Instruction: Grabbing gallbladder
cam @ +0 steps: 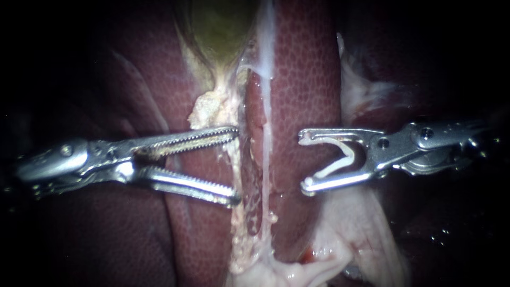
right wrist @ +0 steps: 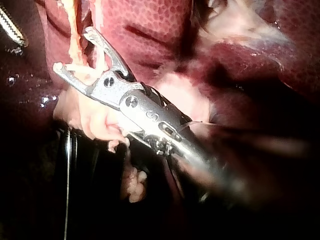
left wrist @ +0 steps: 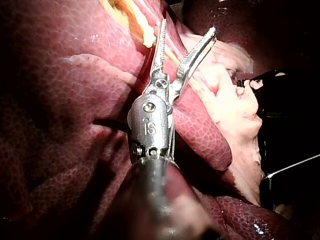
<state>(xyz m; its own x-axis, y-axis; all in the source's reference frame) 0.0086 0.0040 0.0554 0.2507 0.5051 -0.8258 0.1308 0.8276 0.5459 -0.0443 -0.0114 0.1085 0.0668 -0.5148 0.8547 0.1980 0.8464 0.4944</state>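
1. Across the endoscope view, wet dark-red mottled liver leaves you only a narrow cleft.
2. Olive-green gallbladder sac lies at the cleft's upper end, ungrabbed; you're approaching.
3. Your serrated steel left instrument, jaws apart and empty, must climb to it.
4. Your right instrument clasps a white V-shaped clip between both jaws.

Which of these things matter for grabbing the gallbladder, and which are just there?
For the job:
- gallbladder, greenish
- left instrument, open just below it

Just there:
- liver
- right instrument, carrying a white clip
- pale fatty tissue
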